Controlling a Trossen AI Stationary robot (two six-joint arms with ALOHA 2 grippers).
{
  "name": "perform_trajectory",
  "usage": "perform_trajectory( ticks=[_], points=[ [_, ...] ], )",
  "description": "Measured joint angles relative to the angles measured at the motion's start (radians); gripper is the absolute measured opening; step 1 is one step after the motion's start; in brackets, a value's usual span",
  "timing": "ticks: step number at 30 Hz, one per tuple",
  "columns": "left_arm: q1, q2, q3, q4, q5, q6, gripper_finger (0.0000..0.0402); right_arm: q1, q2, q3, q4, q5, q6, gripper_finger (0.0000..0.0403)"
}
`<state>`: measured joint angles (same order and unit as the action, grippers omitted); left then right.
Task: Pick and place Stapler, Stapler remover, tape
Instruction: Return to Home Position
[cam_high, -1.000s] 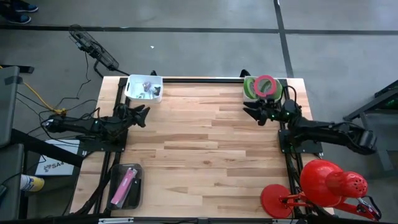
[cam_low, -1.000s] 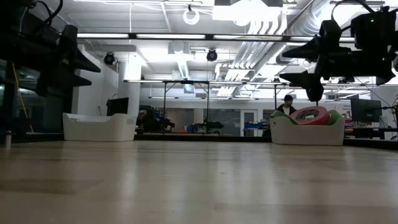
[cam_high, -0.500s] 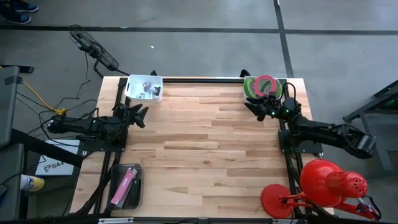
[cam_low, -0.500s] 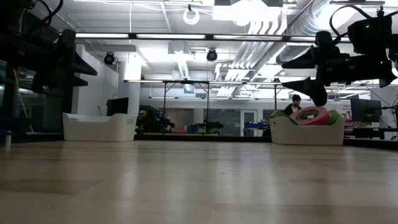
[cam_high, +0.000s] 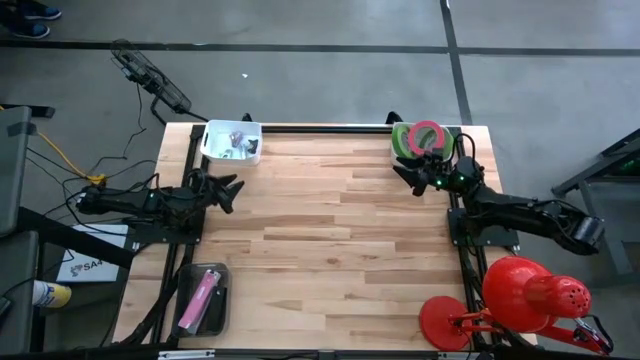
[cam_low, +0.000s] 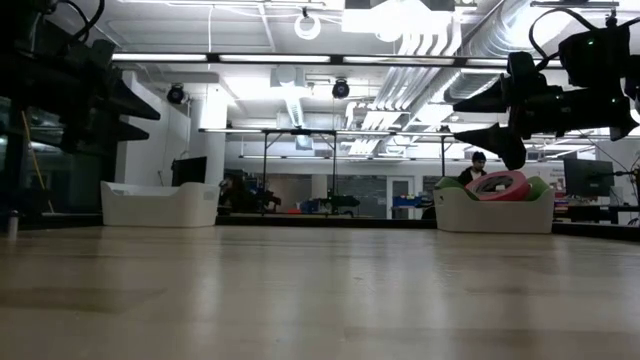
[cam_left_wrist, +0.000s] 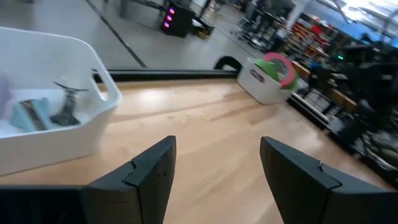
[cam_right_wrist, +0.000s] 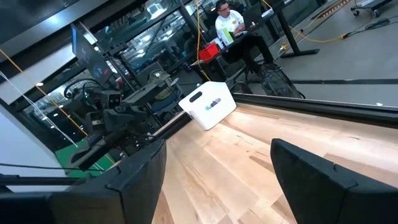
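Two grippers are held above the wooden table (cam_high: 330, 240), neither of them in contact with it. The left gripper (cam_high: 232, 187) is positioned at the table's left edge, its fingers directed toward the table's middle. These fingers are spread well apart and nothing is held between them. The right gripper (cam_high: 398, 177) is positioned at the right edge, toward the far side, with its fingers directed the opposite way. They too are spread wide and are empty.

The left white bin (cam_high: 212, 150) is located near the left fingertips, on their far side. Several small items (cam_high: 238, 141) are contained in it, one of them light blue; their orientation cannot be determined.

The right white bin (cam_high: 400, 152) is located just beside the right fingers, on their far side, at the table's far right corner. Three tape rolls are stacked in it: a pink roll (cam_high: 428, 135) rests tilted over two green rolls (cam_high: 403, 140), with its opening facing partly upward.

The black bin (cam_high: 186, 275) is located at the near left corner, well apart from the left fingers and on their near side. A pink stapler (cam_high: 201, 296) lies flat in it. Its long axis runs from the near edge toward the far edge, slightly slanted, roughly crosswise to the direction of the left fingers. Which end is the head cannot be determined.

A red lamp (cam_high: 530, 295) stands on the table near the near right corner, on the near side of the right arm.
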<state>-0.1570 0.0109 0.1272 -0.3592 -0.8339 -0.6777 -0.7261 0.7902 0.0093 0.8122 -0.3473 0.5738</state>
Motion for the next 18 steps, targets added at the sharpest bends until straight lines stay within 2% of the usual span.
perform_trajectory(
  ticks=[5, 18],
  points=[
    [0.000, 0.000, 0.000, 0.000, 0.042, 0.000, 0.0230, 0.000, 0.000, 0.000, 0.000, 0.000, 0.001, 0.0279],
    [0.000, 0.000, 0.000, 0.000, 0.042, -0.001, 0.0230, 0.000, 0.000, 0.000, 0.000, 0.000, 0.001, 0.0279]
  ],
)
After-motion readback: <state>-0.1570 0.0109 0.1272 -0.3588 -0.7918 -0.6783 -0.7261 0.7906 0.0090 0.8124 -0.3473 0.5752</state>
